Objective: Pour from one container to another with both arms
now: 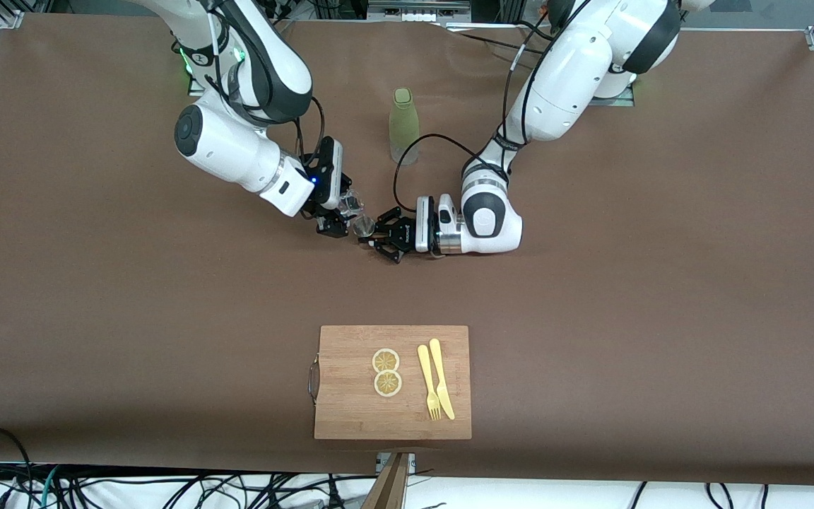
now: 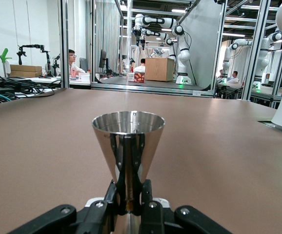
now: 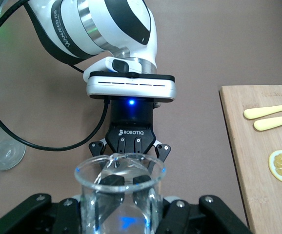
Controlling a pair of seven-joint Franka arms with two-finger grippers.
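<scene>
Over mid-bench, our right pincer grips the glass cup beside the jigger clamped upright in our left pincer; next we judge a tilt over its rim.

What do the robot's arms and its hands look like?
Both arms are chunky, white and rounded, with dark grey joints and black cables looping along them. The right arm has a green light near its base. Each arm ends in a black gripper with thin jointed fingers under a white wrist block: the left gripper bears the word ROBOTIQ and a small blue light, and the right gripper glows blue too.
</scene>
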